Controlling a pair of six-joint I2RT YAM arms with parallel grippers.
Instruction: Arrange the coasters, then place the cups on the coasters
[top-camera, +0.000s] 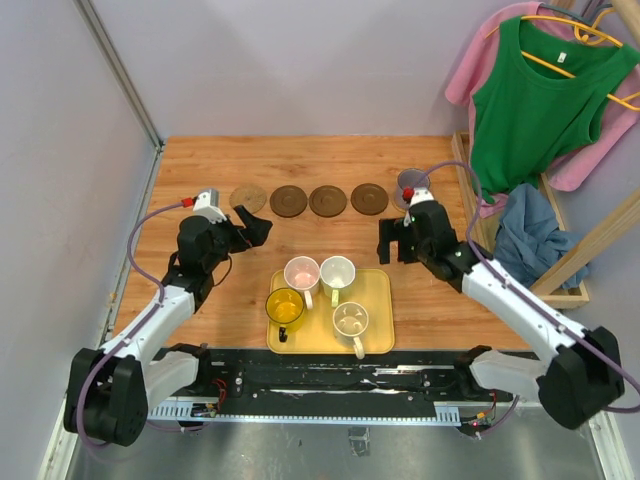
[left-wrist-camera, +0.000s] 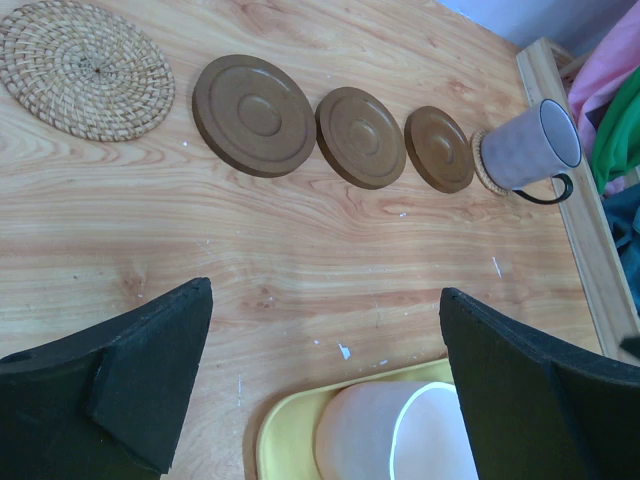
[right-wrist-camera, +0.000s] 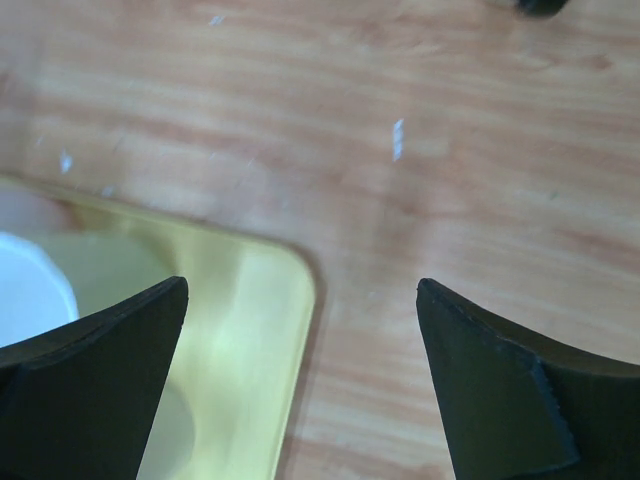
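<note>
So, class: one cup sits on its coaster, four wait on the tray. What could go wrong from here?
The four cups stand crowded on the yellow tray; reaching for one may knock a neighbour.
The coasters lie close together, so the next cup set down might bump the grey-purple cup.

Overhead view looking down, wrist views close, sharing tray (right-wrist-camera: 240, 330) corner

No legible text, labels, brands or numbers in any view. Surfaces of cups (top-camera: 301, 272), coasters (top-camera: 290, 200) and yellow tray (top-camera: 381, 290): plain, nothing readable.
</note>
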